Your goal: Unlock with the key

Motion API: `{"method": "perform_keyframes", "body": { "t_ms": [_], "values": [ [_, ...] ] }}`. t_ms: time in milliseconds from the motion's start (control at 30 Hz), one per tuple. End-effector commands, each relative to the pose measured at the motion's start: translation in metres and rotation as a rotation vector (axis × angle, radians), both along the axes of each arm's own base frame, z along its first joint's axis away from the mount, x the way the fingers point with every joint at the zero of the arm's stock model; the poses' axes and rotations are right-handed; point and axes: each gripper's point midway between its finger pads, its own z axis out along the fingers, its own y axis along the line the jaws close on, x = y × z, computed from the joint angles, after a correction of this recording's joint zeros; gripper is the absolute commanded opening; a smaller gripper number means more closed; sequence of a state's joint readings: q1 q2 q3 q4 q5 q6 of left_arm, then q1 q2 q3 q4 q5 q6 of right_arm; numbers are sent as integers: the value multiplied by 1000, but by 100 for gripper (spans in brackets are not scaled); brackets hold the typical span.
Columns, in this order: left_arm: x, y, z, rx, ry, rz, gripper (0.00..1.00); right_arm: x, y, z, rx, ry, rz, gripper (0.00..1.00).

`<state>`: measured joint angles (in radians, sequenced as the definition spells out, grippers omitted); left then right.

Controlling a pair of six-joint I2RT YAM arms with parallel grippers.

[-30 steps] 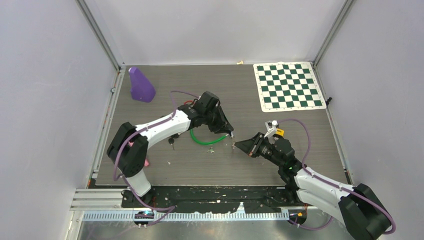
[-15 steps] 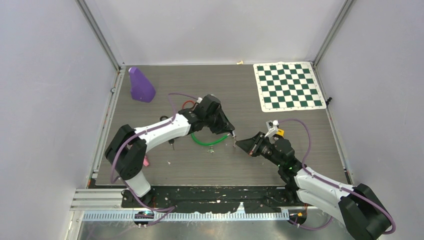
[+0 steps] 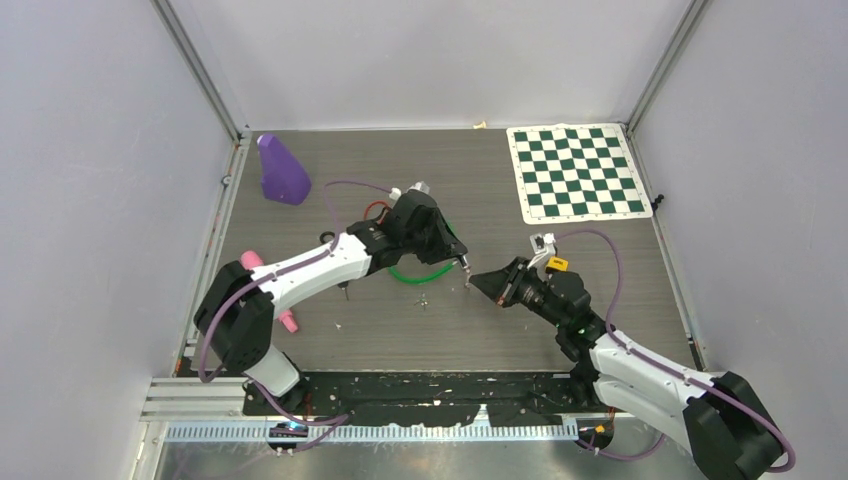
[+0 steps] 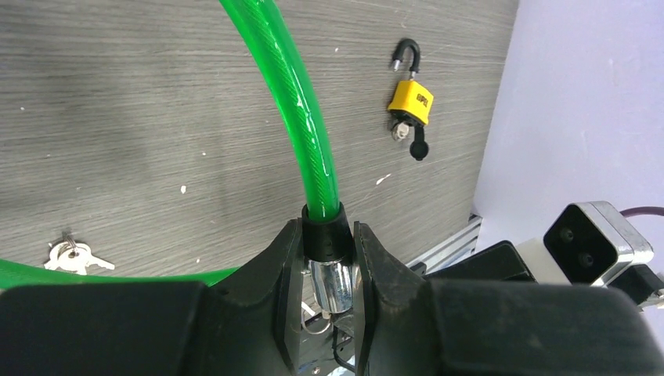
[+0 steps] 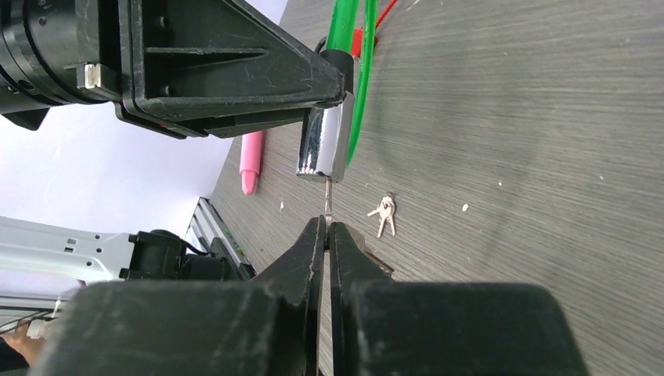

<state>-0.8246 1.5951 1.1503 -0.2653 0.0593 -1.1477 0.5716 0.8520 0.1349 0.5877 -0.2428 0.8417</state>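
At the middle of the bench (image 3: 500, 325), the left fingers (image 3: 455, 259), slightly parted, clamp the green cable lock (image 4: 301, 117) by its black collar. The right fingers (image 3: 479, 284), pressed shut, pinch the key (image 5: 327, 197), whose tip meets the chrome cylinder (image 5: 321, 145). The spare keys (image 5: 384, 212) lie near; the yellow padlock (image 4: 410, 102), pink marker (image 5: 250, 160) and chessboard (image 3: 575, 172) lie well apart.

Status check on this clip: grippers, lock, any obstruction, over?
Left gripper clamped on cable lock barrel. Right gripper shut on key, tip at barrel's end. Nothing between them; spare keys lie aside.
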Motion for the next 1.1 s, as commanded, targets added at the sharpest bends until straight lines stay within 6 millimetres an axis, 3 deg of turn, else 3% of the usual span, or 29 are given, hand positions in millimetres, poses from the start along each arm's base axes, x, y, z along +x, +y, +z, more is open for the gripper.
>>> {"method": "perform_keyframes", "body": {
  "t_ms": [0,433,700,867,1067],
  "values": [
    [-29,-18,41,-122,-56,-129,0,21,-3,52,34,-169,-56,5],
    [-57,-40,65,-265,-6,-193,2,37,-7,64,-70,-305,-89,5],
    [-63,-49,75,-295,-52,-217,2,45,-9,71,-87,-309,-117,5],
    [-68,-55,97,-416,-146,-268,0,38,-5,78,0,-278,-76,5],
    [-73,-47,141,-539,-352,-326,0,29,-5,95,177,-218,6,5]
  ]
}}
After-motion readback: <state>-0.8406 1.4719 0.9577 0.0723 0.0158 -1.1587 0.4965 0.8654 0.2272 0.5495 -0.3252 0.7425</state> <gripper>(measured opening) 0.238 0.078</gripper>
